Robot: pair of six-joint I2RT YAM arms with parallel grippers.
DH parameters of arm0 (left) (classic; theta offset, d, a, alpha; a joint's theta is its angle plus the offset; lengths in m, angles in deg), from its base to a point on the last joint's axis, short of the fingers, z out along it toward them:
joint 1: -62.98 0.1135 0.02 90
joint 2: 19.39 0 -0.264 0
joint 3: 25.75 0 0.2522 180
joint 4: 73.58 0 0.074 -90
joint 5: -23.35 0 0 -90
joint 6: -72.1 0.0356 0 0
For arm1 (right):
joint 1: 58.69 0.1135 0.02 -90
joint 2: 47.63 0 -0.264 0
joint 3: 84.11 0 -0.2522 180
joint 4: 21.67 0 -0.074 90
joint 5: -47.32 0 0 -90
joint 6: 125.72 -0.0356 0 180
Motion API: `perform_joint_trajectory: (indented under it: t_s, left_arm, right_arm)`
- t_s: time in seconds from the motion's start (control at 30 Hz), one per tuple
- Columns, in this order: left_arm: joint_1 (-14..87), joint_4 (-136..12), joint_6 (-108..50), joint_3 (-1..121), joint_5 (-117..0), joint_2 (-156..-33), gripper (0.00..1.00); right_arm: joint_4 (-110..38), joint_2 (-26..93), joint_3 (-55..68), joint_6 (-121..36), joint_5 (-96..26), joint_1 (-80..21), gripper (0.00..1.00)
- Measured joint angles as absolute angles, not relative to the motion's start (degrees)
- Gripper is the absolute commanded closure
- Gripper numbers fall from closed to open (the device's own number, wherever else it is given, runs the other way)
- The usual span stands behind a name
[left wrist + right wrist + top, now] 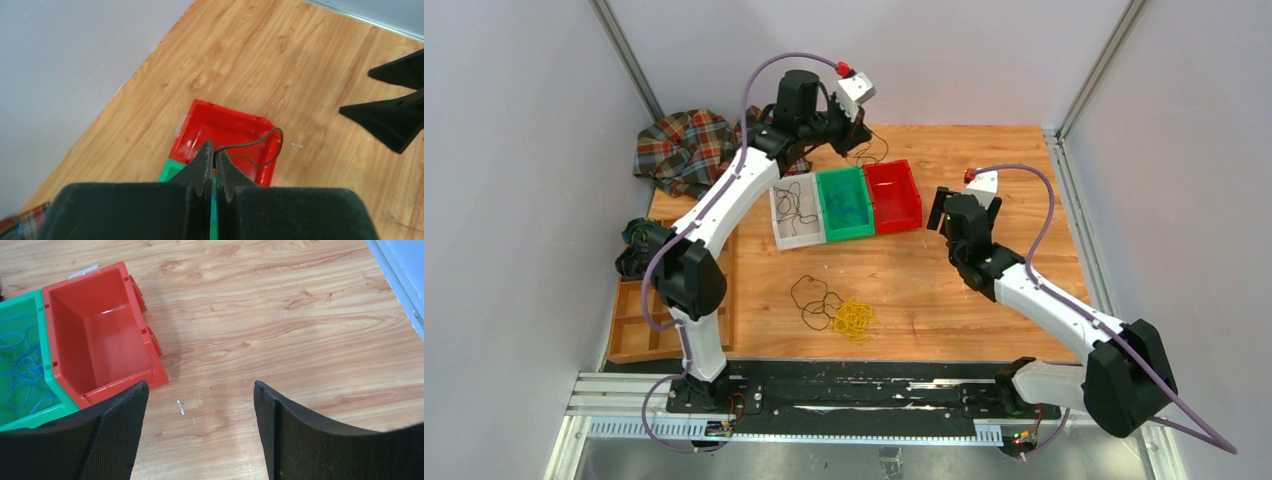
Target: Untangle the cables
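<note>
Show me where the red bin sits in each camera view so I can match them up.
Top external: red bin just above centre of the picture.
Left wrist: red bin at centre, slightly low.
Right wrist: red bin upper left, empty.
Shared landmark: the green bin right beside it in all three.

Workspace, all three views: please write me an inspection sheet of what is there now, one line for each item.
Surface: wooden table, a few small white marks.
Job's things: yellow bunch and black loops lie on the table; black strands in the white bin; blue strands in the green bin; red bin empty.
Clutter: plaid cloth, wooden tray, dark coiled bundle, all at the left.
Grippers: left gripper shut on a thin black strand, held up near the bins; right gripper open, holding nothing.
Cables: purple hoses run along both arms.
Surroundings: pale walls on three sides.
</note>
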State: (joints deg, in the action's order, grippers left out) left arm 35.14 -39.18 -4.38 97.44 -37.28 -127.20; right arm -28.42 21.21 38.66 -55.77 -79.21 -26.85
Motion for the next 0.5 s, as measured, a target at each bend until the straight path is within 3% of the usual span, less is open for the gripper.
perform_joint_trajectory:
  t_s: [0.27,0.5]
  left_arm:
    - [45.1,-40.4,-2.9,88.1,-38.7,-120.8,0.99]
    - [45.8,-40.0,0.9,79.8,-40.4,-118.3,1.00]
  right_arm:
    - [-26.1,23.5,38.5,-55.9,-75.6,-28.1,0.26]
    - [-25.8,25.3,38.4,-56.5,-73.1,-28.1,0.24]
